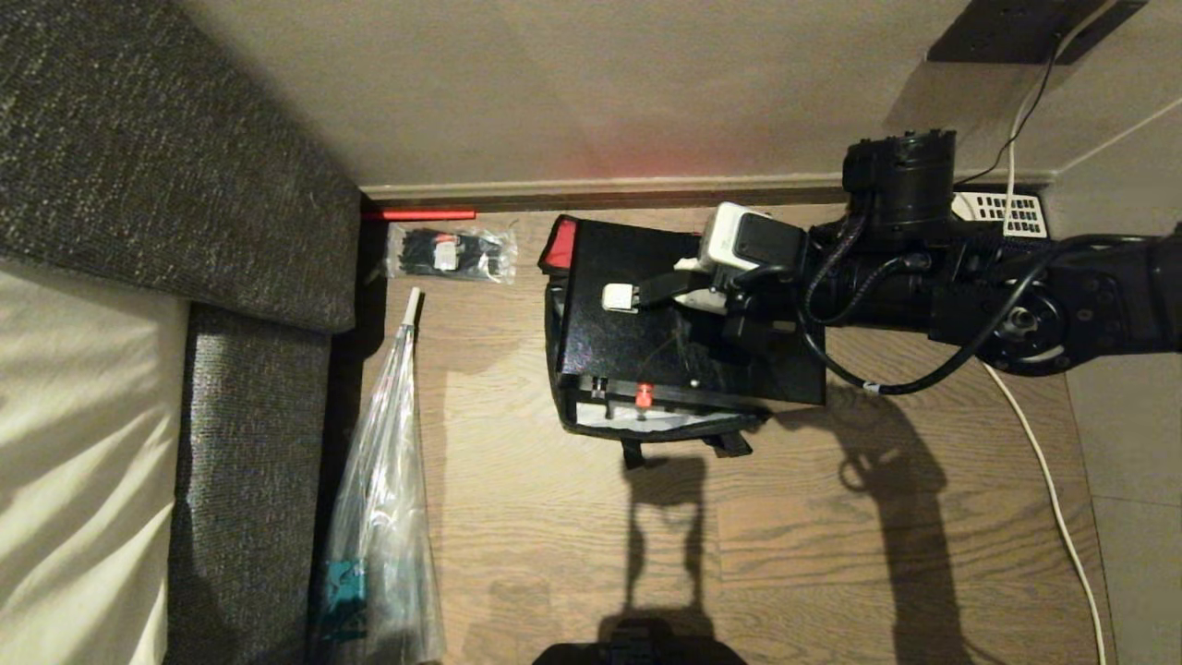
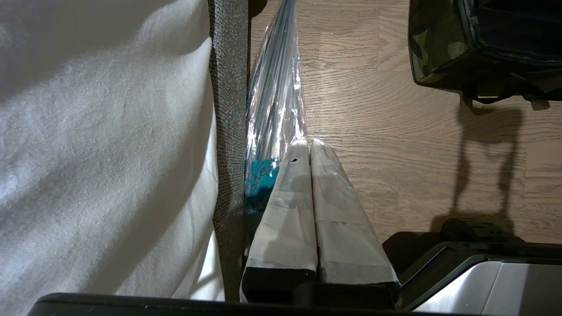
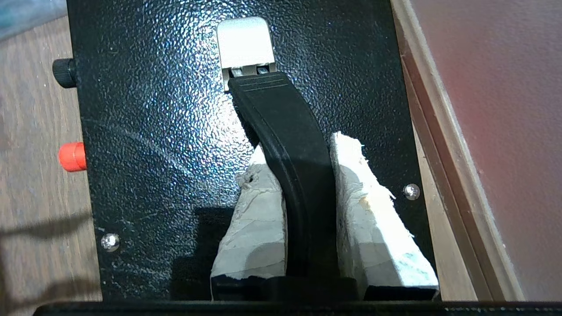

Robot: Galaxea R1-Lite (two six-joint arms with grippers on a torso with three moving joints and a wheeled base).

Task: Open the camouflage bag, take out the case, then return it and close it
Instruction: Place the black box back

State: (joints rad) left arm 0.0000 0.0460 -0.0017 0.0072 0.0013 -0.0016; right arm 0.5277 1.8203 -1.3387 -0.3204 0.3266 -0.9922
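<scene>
Right hand [image 3: 303, 184] clamped on case [image 1: 646, 323] handle [image 3: 290, 145], case above bag [image 1: 665, 427]. Removal or return unclear; next needs steady vertical travel.

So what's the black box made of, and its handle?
The case looks like metal with a bumpy, pebbly black paint: it glints under the light and has shiny screws. Its handle looks like smooth matte plastic or rubber, with a pale end piece. The right gripper is shut on the handle.

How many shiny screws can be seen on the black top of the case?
2, both on the case in the right wrist view: one beside the gripped handle, one near the opposite edge. The right gripper may hide others.
</scene>
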